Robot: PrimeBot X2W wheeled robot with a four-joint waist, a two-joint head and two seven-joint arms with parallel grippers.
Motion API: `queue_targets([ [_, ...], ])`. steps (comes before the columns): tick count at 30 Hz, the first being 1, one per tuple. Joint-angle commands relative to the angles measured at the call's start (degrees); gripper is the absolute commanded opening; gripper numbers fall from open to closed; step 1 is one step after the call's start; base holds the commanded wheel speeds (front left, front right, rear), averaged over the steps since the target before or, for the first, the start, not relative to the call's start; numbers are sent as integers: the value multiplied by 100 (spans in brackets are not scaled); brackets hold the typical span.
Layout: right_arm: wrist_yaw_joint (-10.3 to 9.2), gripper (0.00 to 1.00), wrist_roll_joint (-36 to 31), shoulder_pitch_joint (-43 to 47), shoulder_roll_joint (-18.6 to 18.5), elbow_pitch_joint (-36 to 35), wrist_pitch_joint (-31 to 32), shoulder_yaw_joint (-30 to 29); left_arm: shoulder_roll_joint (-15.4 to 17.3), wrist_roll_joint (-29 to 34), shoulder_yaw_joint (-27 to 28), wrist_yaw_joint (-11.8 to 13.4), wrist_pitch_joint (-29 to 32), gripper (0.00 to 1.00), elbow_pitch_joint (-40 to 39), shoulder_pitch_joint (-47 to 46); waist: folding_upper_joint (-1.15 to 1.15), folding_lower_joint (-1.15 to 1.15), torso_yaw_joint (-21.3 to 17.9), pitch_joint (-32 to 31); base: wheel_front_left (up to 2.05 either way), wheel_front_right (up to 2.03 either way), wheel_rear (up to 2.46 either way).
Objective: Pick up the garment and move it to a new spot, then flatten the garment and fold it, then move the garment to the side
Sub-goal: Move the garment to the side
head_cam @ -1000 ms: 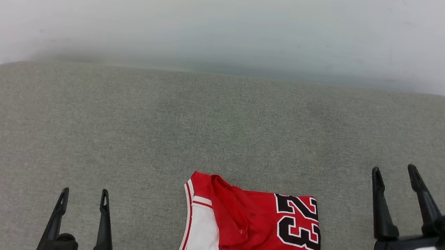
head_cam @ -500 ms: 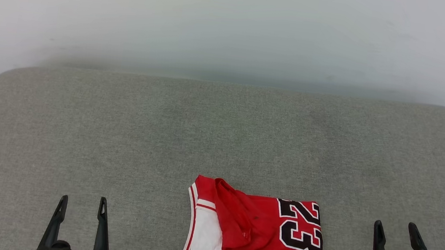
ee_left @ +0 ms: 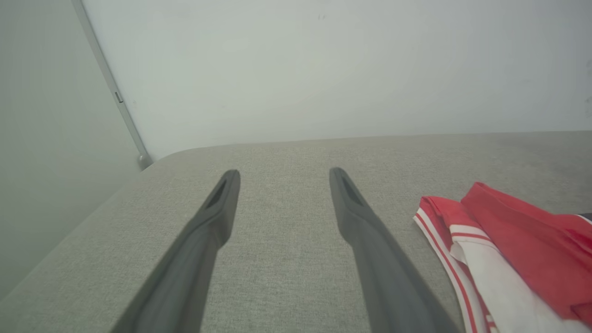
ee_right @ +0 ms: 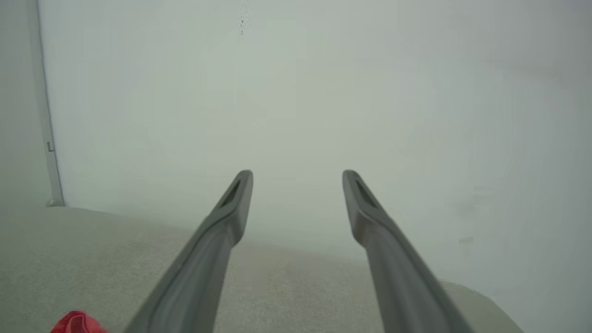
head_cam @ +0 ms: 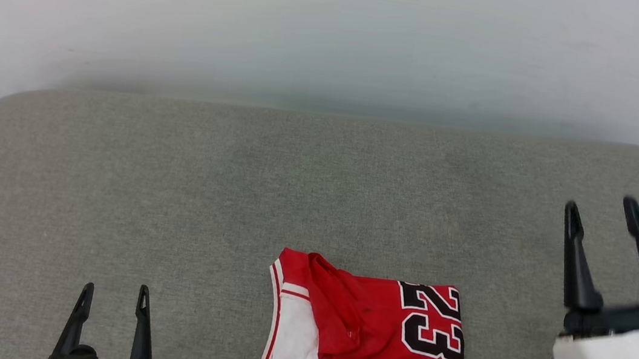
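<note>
The red and white cloth jersey shirt (head_cam: 373, 338) lies folded between the left claw (head_cam: 115, 288) and right claw (head_cam: 601, 204), both wide and empty. Only moving it aside seems to remain.

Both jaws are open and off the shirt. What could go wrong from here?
1. The garment runs off the head view's bottom edge, so a grasp there would be half blind.
2. Its loose red flap lies bunched on top; pulling from one side may undo the fold.

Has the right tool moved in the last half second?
Yes. The right tool has gone up the head view: its tips were level with the jersey and now stand well above it.
</note>
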Motion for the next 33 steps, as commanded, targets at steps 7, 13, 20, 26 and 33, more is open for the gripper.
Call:
queue_targets([
  [7, -4, 100, 847, -1257, -1247, 322, 2172, 1156, -41, 6, 76, -88, -13, 100, 38, -200, 0, 0, -16, 202, 0, 0, 0],
  [13, -4, 100, 2949, -1624, -2033, 678, 4679, 1789, -76, 23, 120, -160, -13, 100, 70, -310, 0, 0, -8, 350, 0, 0, 0],
  [20, -4, 100, 4857, -1296, -2452, 1052, 6099, 2001, -114, 58, 95, -280, -13, 100, 85, -544, 0, 0, 152, 619, 0, 0, 0],
  [26, -4, 100, 5346, -1210, -2173, 1369, 6021, 2150, -141, 87, 60, -330, -13, 100, 51, -794, 0, 0, 319, 938, 0, 0, 0],
  [33, -4, 100, 5328, -1512, -1767, 1896, 5806, 2607, -174, 123, -44, -309, -13, 100, 30, -1036, 0, 0, 467, 1300, 0, 0, 0],
])
